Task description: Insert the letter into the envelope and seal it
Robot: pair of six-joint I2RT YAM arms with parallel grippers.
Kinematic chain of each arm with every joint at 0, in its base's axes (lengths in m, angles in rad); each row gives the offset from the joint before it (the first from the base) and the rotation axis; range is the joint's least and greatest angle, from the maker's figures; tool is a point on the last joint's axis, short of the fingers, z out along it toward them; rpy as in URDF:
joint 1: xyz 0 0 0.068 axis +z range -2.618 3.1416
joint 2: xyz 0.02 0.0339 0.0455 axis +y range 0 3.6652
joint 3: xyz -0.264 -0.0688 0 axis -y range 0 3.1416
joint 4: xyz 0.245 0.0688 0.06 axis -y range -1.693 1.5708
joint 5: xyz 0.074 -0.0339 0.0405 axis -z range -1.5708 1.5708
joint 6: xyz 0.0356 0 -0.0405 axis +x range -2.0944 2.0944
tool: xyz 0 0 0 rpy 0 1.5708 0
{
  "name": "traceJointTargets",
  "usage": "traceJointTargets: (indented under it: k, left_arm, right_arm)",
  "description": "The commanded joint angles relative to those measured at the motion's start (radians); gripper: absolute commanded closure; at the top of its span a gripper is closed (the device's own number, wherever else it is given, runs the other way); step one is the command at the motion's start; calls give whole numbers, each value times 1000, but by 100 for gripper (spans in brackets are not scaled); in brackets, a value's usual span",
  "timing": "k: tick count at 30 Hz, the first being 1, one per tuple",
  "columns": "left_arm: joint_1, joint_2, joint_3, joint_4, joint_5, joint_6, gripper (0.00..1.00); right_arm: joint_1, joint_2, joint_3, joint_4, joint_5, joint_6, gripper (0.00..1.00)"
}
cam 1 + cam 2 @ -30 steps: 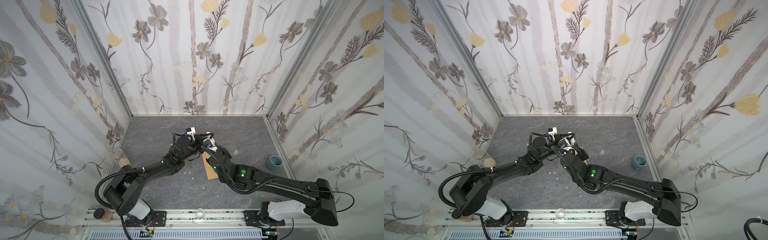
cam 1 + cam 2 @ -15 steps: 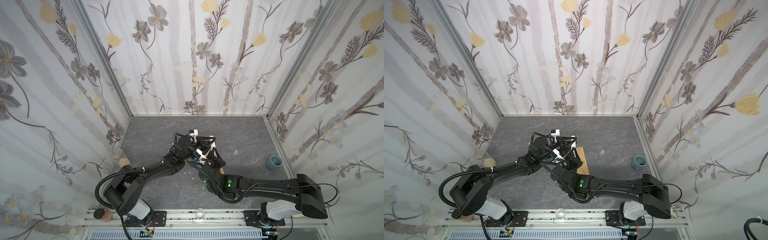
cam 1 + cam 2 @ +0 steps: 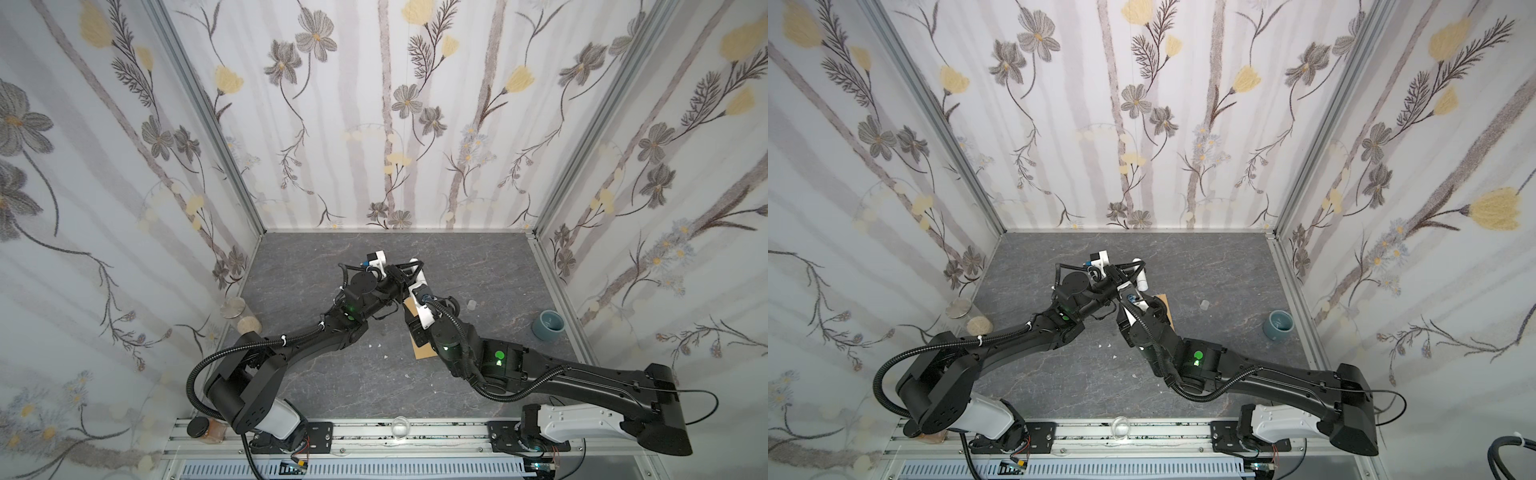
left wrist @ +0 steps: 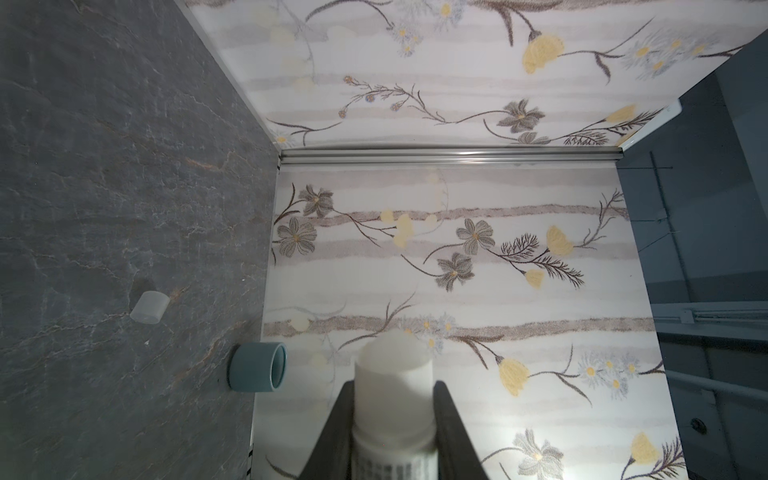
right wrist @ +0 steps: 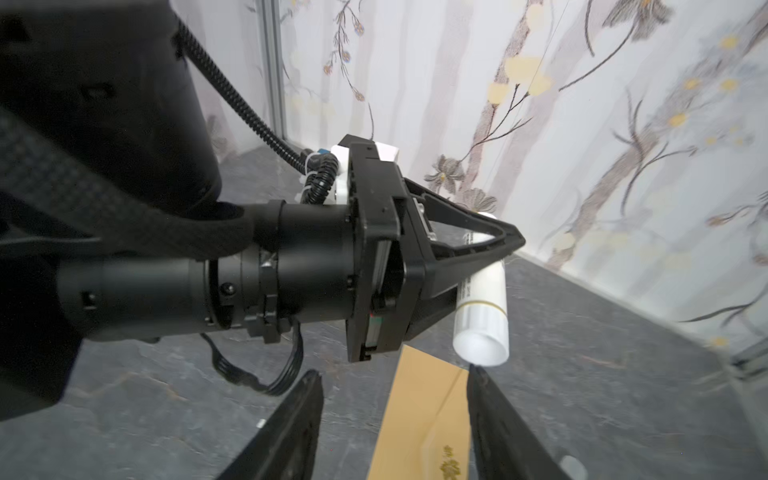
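The tan envelope (image 5: 419,411) lies flat on the dark floor with its flap down and a gold sticker (image 5: 449,465) on it; in both top views the arms cover most of it (image 3: 424,350). The letter is out of view. My left gripper (image 4: 393,386) is shut on a white glue stick (image 4: 392,399), held across above the envelope's far end (image 3: 1165,301). My right gripper (image 5: 395,374) is open just under the glue stick's (image 5: 482,316) round end, and one fingertip (image 5: 478,374) is almost touching it. Nothing is between its fingers.
A small translucent cap (image 3: 471,305) lies on the floor right of the envelope. A blue cup (image 3: 548,325) stands by the right wall. Two jars (image 3: 234,308) stand against the left wall. White crumbs (image 3: 378,345) dot the floor. Flowered walls close three sides.
My right gripper has opened and let go of the glue stick's end. The right arm swung left half a second ago and has come back. The left arm has moved slightly.
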Motion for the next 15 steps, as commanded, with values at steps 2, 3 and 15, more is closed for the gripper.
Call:
traceJointTargets:
  k: [2, 3, 15]
  left_arm:
    - [0, -1, 9, 64, -71, 31, 100]
    - [-1, 0, 7, 67, -78, 29, 100]
    - [-25, 3, -6, 104, -141, 28, 100]
  right_arm:
    - [-124, -131, -126, 95, -305, 362, 43]
    - [-165, -169, -168, 150, -357, 412, 42]
    - [-406, -156, -340, 576, -617, 747, 40]
